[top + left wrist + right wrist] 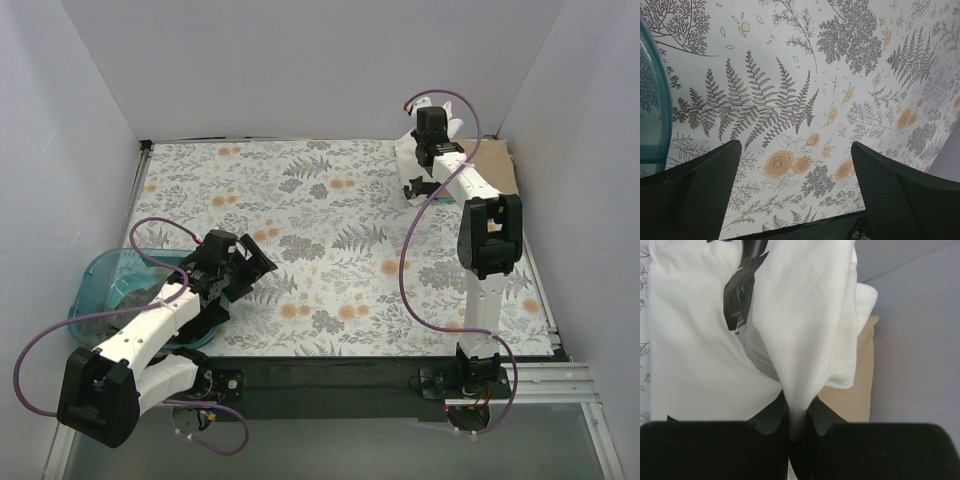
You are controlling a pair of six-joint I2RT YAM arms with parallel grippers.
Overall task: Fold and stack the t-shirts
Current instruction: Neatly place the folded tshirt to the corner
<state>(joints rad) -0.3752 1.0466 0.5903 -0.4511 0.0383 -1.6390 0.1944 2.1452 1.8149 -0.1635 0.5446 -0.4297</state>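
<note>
Floral table covering (330,230) lay flat; at one o'clock the right gripper (799,412) pinched the cream-white t-shirt (695,365), its fold running six-to-twelve, print unreadable. At eight o'clock the left gripper (795,157) gaped wide, holding nothing.

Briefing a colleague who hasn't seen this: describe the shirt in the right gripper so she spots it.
Look at the floral table covering's far right corner. There the right gripper pinches a fold of a cream-white t-shirt. Its black print sets it apart from the plain tan shirt beside it.
</note>
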